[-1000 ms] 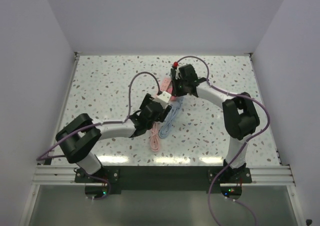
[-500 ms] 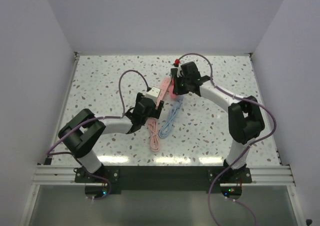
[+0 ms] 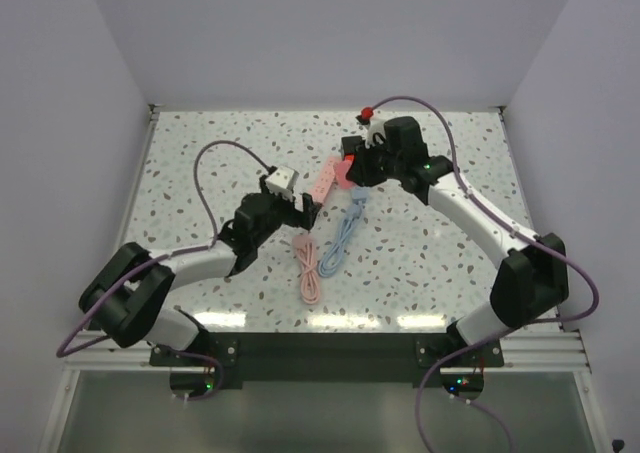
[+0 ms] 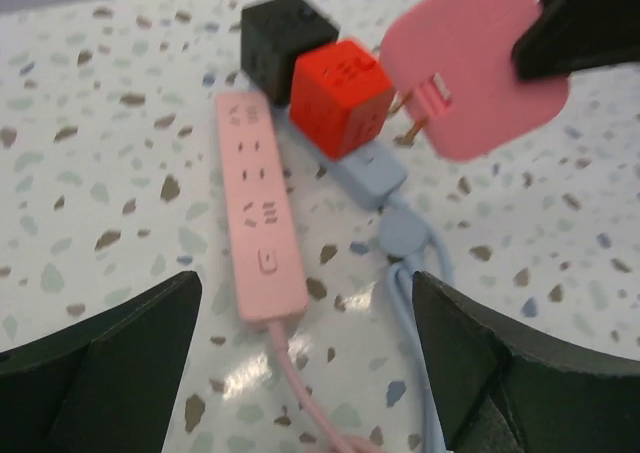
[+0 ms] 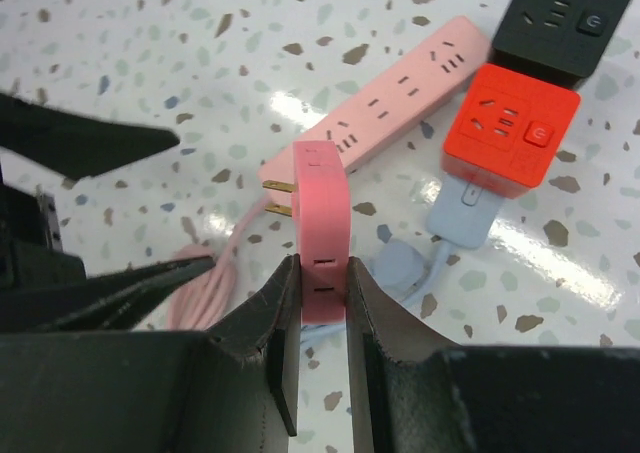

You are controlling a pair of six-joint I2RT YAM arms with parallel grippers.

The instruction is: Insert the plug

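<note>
Over table (image 5: 150, 53), right pincer (image 5: 322, 278) gripping pink plug (image 5: 318, 198)

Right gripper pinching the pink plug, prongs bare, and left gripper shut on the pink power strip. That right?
Not the left. The left gripper is open: the left wrist view shows its fingers spread wide, with the pink power strip lying ungripped on the table. The rest holds: the right gripper pinches the pink plug, prongs bare.
</note>
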